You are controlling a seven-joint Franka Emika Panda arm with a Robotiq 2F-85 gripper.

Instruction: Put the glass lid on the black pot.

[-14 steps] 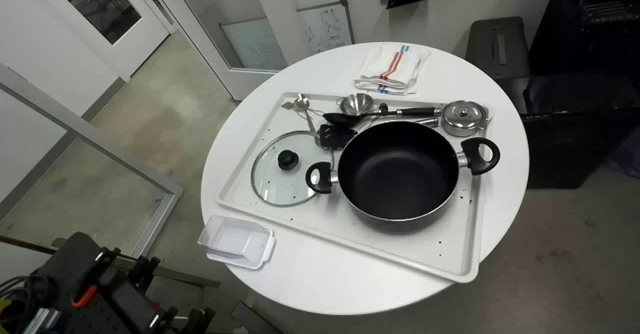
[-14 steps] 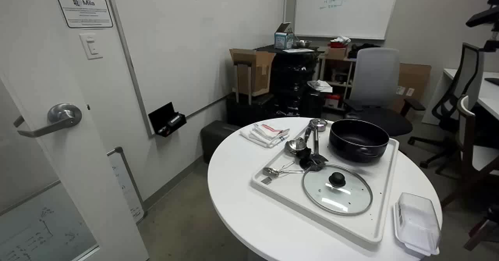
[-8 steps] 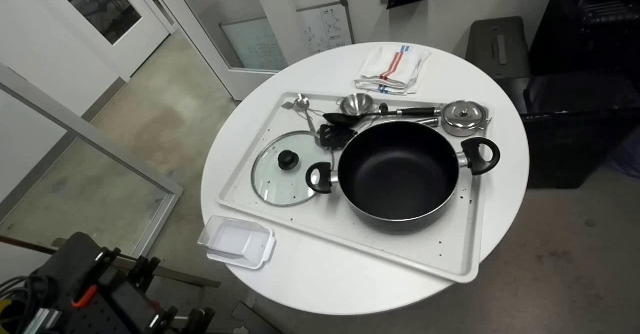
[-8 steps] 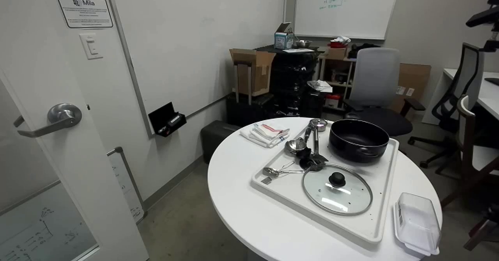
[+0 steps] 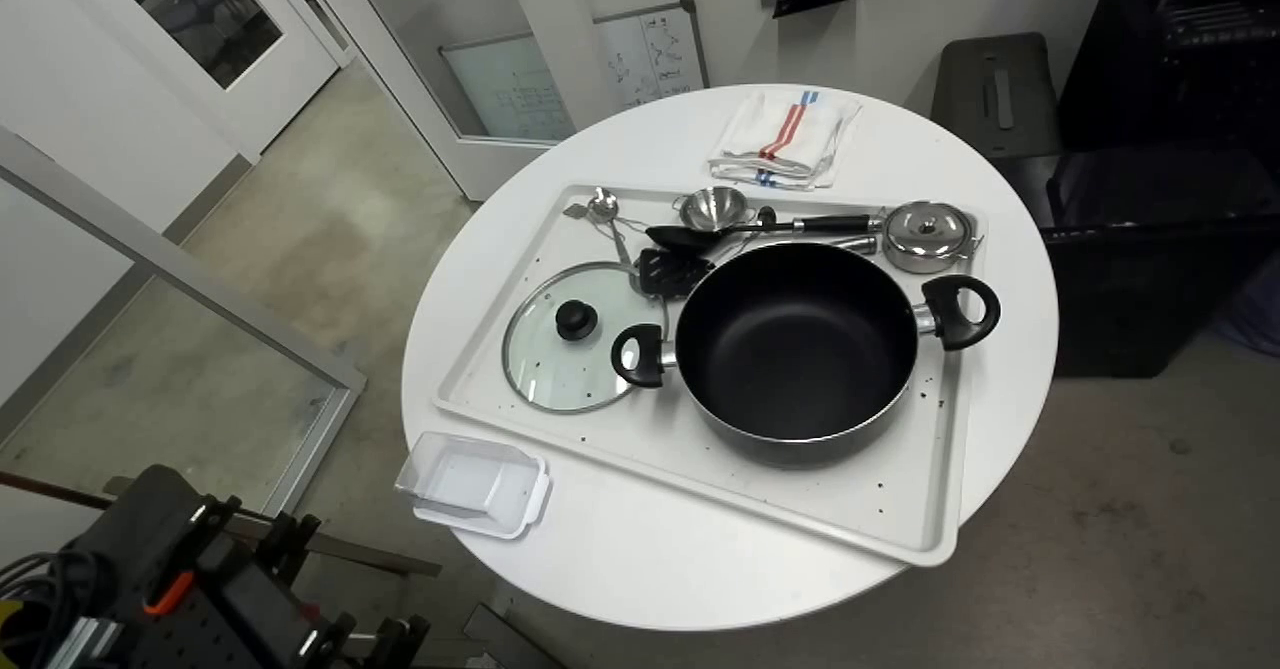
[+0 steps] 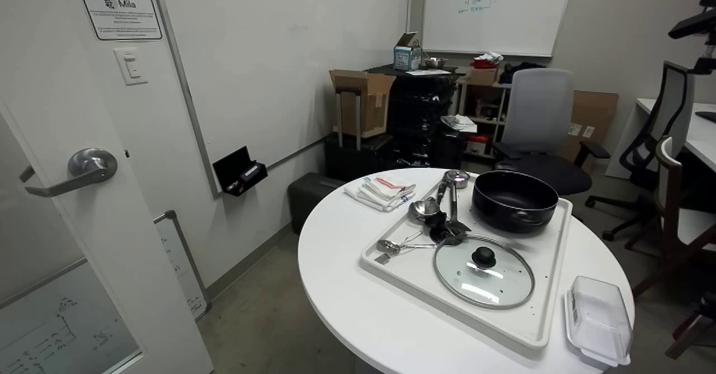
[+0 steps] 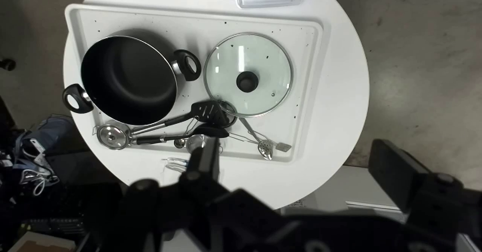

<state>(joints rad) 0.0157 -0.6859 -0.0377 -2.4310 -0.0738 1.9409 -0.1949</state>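
Note:
The glass lid (image 5: 545, 364) lies on the white tray with its black knob up, beside the black pot. It also shows in an exterior view (image 6: 486, 282) and the wrist view (image 7: 229, 71). Its edge overlaps the black utensil heads. The black pot (image 5: 800, 349) stands upright and uncovered on the tray, also in an exterior view (image 6: 514, 203) and the wrist view (image 7: 130, 75). My gripper (image 7: 295, 158) is wide open with nothing between its fingers, apparently high above the table. It is out of view in both exterior views.
The white tray (image 5: 700, 484) sits on a round white table (image 5: 650, 579). A black spatula (image 5: 672, 273), metal utensils, a small lidded metal pot (image 5: 927, 237) and a strainer (image 5: 713, 208) lie along one side. A clear container (image 5: 478, 484) and folded towels (image 5: 785, 139) stand off the tray.

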